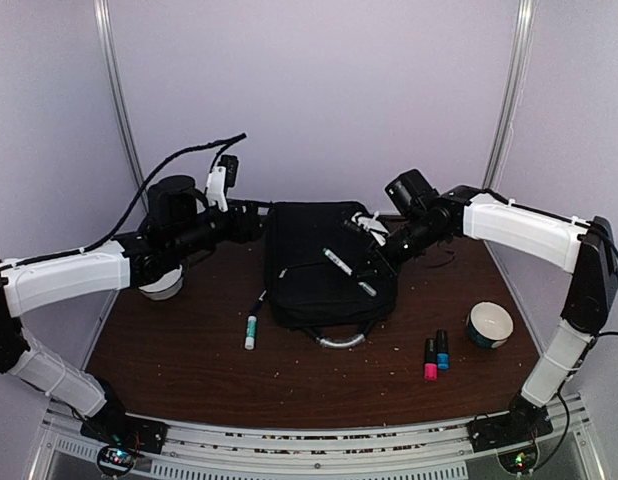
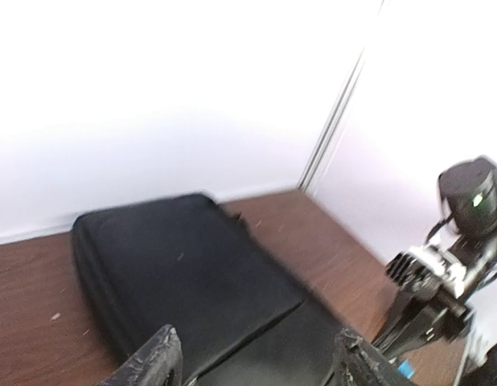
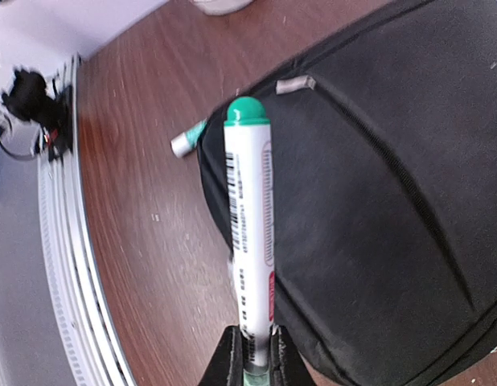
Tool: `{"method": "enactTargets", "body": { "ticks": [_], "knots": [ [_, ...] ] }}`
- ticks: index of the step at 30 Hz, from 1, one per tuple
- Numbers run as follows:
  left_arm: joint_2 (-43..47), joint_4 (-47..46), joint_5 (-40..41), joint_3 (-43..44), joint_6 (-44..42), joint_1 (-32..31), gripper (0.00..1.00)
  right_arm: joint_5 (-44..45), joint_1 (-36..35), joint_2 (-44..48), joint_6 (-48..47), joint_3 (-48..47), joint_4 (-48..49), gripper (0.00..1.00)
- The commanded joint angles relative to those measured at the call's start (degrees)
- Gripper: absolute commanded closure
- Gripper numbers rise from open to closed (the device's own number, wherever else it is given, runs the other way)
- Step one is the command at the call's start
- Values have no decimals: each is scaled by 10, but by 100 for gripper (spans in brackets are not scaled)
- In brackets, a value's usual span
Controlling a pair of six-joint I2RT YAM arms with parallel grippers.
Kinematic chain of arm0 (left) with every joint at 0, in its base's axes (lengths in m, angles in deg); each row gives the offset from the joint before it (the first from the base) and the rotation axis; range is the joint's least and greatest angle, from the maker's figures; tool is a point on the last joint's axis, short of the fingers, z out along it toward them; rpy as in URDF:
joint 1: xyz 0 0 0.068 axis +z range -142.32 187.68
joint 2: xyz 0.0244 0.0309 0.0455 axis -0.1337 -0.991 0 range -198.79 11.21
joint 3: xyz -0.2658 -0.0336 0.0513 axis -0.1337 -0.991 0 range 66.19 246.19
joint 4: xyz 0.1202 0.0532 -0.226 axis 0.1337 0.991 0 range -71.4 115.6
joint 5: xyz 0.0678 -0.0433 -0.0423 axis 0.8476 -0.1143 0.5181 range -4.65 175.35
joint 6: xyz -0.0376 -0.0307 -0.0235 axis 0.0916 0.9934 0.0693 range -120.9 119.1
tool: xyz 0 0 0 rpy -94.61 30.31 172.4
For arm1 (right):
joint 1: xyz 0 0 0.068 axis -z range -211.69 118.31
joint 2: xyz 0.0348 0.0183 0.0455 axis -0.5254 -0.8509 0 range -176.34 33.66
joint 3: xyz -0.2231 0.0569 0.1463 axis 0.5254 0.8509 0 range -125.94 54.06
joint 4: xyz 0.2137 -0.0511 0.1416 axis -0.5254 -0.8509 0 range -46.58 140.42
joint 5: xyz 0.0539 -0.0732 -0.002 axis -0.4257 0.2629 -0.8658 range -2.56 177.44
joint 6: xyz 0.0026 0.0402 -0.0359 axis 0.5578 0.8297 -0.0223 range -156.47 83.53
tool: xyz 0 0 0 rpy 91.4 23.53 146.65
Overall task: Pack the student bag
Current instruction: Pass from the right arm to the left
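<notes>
The student bag (image 1: 309, 270) is a large black fabric backpack lying flat at the table's middle, with its grey loop handle (image 1: 341, 340) toward the near edge. My right gripper (image 1: 369, 281) is shut on the tail end of a white marker with a green cap (image 1: 337, 261) and holds it just above the bag. The right wrist view shows that gripper (image 3: 255, 358), the marker (image 3: 248, 217) and the bag (image 3: 377, 201). My left gripper (image 1: 251, 222) is open and empty at the bag's far left corner. In the left wrist view (image 2: 256, 370) it hangs over the bag (image 2: 176, 273).
A second green-capped marker (image 1: 252, 330) lies on the table left of the bag and also shows in the right wrist view (image 3: 188, 138). A pink marker (image 1: 430, 358) and a blue marker (image 1: 442, 350) lie at the right front. A white bowl (image 1: 490, 324) stands right. A white bowl (image 1: 161, 285) sits under the left arm.
</notes>
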Motion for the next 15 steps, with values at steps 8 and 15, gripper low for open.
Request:
{"method": "enactTargets", "body": {
  "ticks": [8,15],
  "knots": [
    [-155,-287,-96,51,235,-3,38,-74,24,12,96,-45,78,94],
    [-208,-313,-139,78,286,-12,42,-92,30,-29,138,-89,100,94]
  ]
}}
